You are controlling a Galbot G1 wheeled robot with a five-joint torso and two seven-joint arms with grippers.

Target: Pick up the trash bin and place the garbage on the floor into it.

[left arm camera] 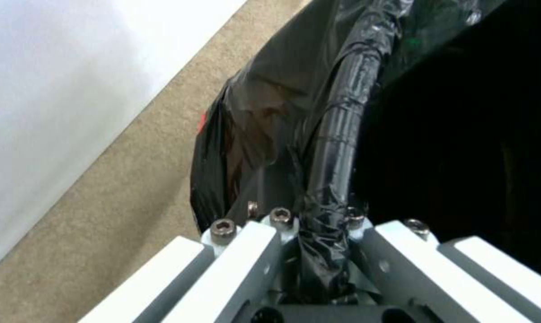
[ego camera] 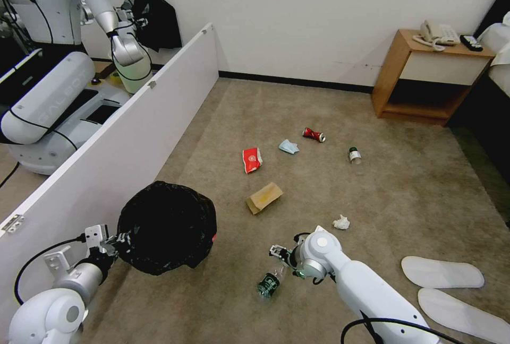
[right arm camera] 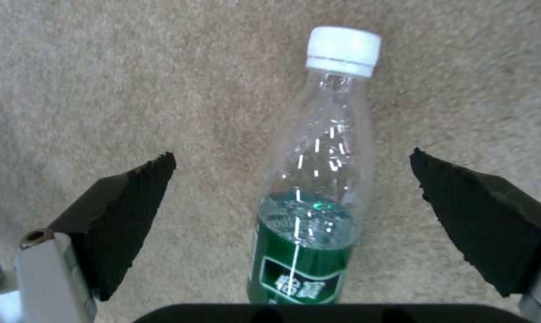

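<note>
Beige carpet (ego camera: pixel 404 190) (litter-strewn); left gripper (left arm camera: pixel 318 251) clamps trash bin (ego camera: pixel 167 227); right gripper (right arm camera: pixel 291 197) spread over bottle (right arm camera: pixel 312 215).

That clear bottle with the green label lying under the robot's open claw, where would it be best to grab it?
Probably around the body, near the green label. The bottle lies flat on the carpet, lengthwise between the open right gripper pads, so coming straight down from above lets them close across its round sides.

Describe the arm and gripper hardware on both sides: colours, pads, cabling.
Both arms have glossy white shells, grey metal wrist joints and loose black cables. The left gripper has pale grey slab fingers fastened with hex screws. The right gripper has black, ragged-edged foam pads on silver finger mounts, with a round white wrist cap.
</note>
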